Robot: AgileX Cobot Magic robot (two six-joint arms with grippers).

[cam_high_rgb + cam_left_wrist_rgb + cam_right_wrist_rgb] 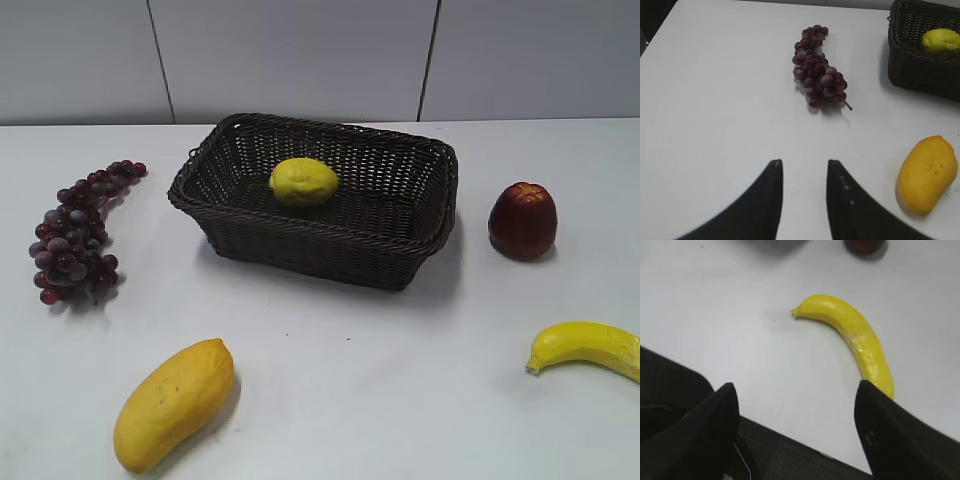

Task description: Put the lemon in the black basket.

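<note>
Lemon (303,181) sits inside the black basket (240,233), so I call it done; left gripper (804,167) narrowly parted, right gripper (796,392) wide, both empty.

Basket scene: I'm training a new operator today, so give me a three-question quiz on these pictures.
1. True or false: the lemon lies inside the basket.
2. Which fruit lies nearest the right gripper? A) banana B) grapes C) mango
3. Fill in: the left gripper is open and holds ____.

Key: 1 true; 2 A; 3 nothing.
</note>
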